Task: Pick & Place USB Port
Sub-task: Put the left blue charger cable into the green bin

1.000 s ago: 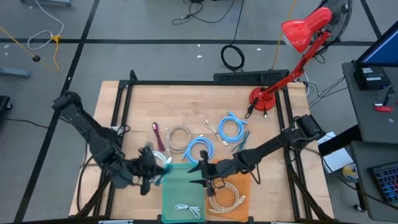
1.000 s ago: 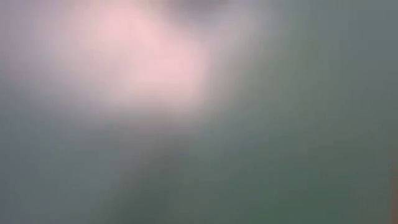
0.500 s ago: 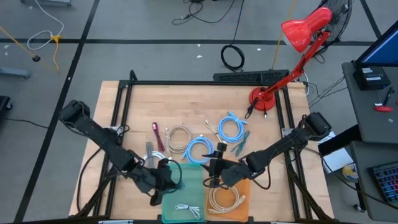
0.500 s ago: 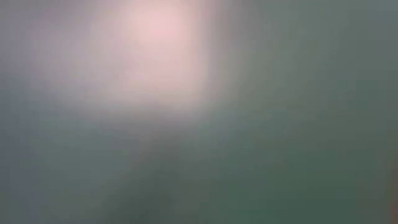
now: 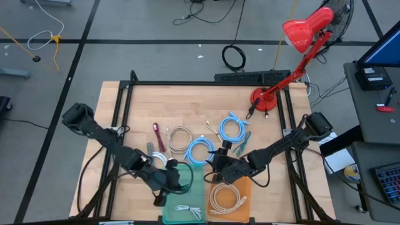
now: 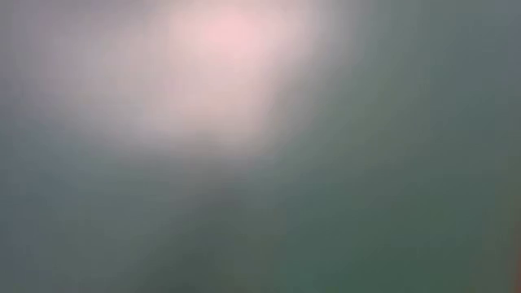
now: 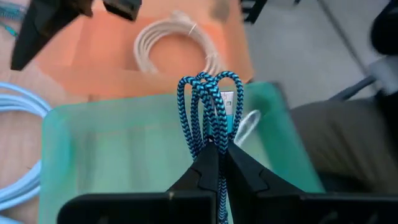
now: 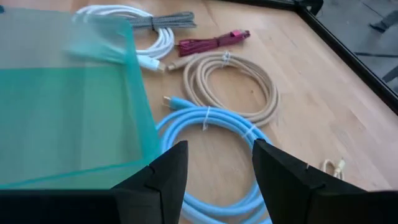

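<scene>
The left gripper (image 7: 214,152) is clamped on a blue-and-black braided USB cable (image 7: 208,106), its two fingers pressed together on the bundled loops, which stand up above the fingertips with a silver plug visible among them. In the high view this gripper (image 5: 177,181) sits over the green bin (image 5: 194,187) at the table's near edge, so the braided cable hangs above the bin's interior; contact with the bin floor cannot be told. A white cable (image 5: 189,211) lies in the green bin's near part. Just beside it, on the right, an orange bin (image 5: 245,187) holds a coiled beige cable (image 5: 225,199). The right gripper (image 8: 214,168) has its fingers apart, holding nothing, above the wooden table (image 5: 194,103) at the green bin's far right corner, over a light blue coiled cable (image 8: 211,134). Beyond it on the table lie a tan coiled cable (image 8: 230,84), a magenta cable (image 8: 214,42), a grey braided cable (image 8: 165,22) and a white coiled cable (image 8: 140,25). A second light blue coil (image 5: 233,129) lies further toward the right edge. A red desk lamp (image 5: 294,47) stands at the far right corner. The low view shows only blur.
</scene>
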